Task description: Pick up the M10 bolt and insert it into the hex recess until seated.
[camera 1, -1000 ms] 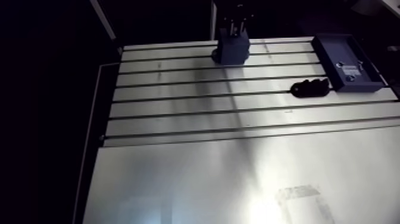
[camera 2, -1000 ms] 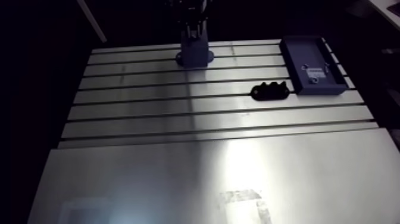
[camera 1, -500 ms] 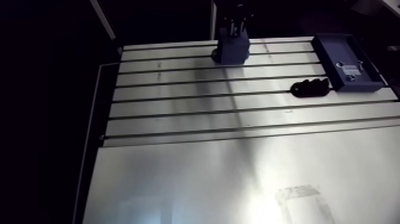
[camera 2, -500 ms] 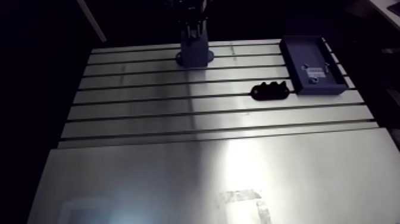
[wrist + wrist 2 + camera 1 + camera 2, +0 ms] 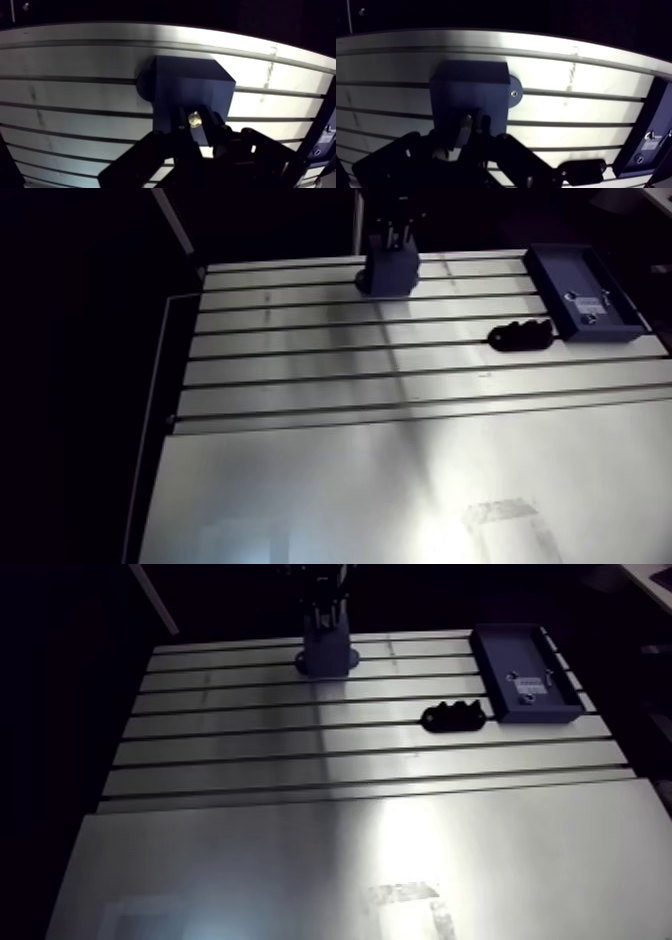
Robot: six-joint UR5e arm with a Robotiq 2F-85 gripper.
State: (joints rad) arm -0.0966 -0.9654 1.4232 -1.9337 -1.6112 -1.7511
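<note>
A dark blue block (image 5: 192, 85) with a round base flange stands on the slotted table (image 5: 300, 388) near its far edge. My gripper (image 5: 196, 122) hangs directly over the block's top face, shut on a small metallic bolt (image 5: 194, 118) that shows between the fingertips. In the arm view the gripper (image 5: 397, 236) comes down from above onto the same block (image 5: 388, 273). The fingers and the bolt hide the hex recess, and I cannot tell whether the bolt touches the block.
A blue tray (image 5: 580, 293) holding small metal parts sits at the table's far right. A black part holder (image 5: 520, 335) lies just to the left of its near end. A smooth plate (image 5: 400, 488) covers the near half of the table.
</note>
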